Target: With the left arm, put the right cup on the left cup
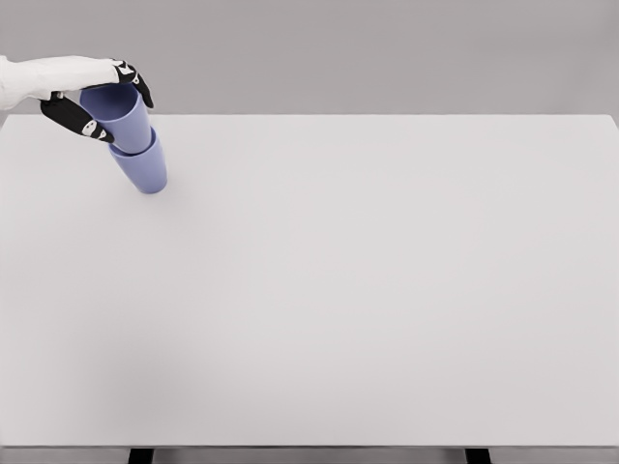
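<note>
Two periwinkle-blue cups stand at the table's far left. The upper cup (121, 114) sits nested in the lower cup (143, 166), and both lean a little to the left. My left hand (95, 99) comes in from the left edge and is shut on the upper cup, with black fingers (77, 120) wrapped around its near side and others over its rim. The lower cup rests on the table. The right arm does not show.
The white table (368, 290) fills most of the view, its far edge running just behind the cups. A plain grey wall lies beyond. Two dark table legs show at the bottom edge.
</note>
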`<state>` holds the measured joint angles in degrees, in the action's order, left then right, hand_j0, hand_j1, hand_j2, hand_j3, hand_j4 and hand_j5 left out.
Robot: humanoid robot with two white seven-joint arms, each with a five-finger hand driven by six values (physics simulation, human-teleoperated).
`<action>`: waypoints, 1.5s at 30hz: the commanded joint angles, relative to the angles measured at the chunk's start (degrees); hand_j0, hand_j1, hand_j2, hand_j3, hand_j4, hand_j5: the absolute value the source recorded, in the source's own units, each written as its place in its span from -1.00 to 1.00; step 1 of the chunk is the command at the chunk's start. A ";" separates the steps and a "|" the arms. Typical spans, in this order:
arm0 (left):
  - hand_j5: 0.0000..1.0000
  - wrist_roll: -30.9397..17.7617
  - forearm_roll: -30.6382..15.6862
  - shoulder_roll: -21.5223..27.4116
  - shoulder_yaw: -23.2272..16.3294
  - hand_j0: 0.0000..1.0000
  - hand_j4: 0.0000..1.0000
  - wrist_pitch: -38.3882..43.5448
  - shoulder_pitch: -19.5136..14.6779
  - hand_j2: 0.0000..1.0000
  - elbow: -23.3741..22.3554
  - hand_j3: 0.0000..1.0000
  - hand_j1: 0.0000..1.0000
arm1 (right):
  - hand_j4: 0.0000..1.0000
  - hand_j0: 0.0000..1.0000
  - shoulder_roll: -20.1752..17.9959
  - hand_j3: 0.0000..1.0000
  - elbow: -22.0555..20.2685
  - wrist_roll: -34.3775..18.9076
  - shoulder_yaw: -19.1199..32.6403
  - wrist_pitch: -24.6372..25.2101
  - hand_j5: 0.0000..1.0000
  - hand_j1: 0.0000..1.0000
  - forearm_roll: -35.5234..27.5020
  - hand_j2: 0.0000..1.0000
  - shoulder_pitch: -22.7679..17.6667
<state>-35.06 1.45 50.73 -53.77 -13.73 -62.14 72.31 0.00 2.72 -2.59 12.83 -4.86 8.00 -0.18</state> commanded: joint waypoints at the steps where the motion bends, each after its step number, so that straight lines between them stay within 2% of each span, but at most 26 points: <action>1: 0.01 0.06 0.05 -0.02 0.07 0.01 0.01 0.02 0.00 0.01 -0.06 0.01 0.01 | 1.00 1.00 0.00 1.00 0.00 0.04 0.00 0.03 1.00 1.00 -0.01 1.00 0.00; 31: 0.04 0.06 0.40 -0.89 0.25 0.04 0.04 -0.07 0.70 0.04 -1.47 0.04 0.04 | 1.00 1.00 0.00 1.00 0.00 0.04 0.00 -0.06 1.00 1.00 -0.01 1.00 0.09; 35: 0.18 0.06 0.40 -1.16 0.16 0.18 0.18 0.02 0.70 0.18 -1.47 0.18 0.18 | 1.00 1.00 0.00 1.00 0.00 0.04 0.00 0.03 1.00 1.00 -0.01 1.00 0.00; 40: 0.47 0.06 0.49 -1.07 0.25 0.47 0.47 0.02 0.79 0.47 -1.38 0.47 0.47 | 1.00 1.00 0.00 1.00 0.00 -0.05 0.00 0.03 1.00 1.00 -0.01 1.00 0.09; 45: 0.57 0.06 0.49 -1.07 0.25 0.57 0.57 -0.07 0.79 0.57 -1.38 0.57 0.57 | 1.00 1.00 0.00 1.00 0.00 -0.05 0.00 0.03 1.00 1.00 -0.01 1.00 0.00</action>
<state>-35.04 1.99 49.61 -53.65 -13.82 -61.35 70.92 0.00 2.72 -2.62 12.83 -4.86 8.00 -0.09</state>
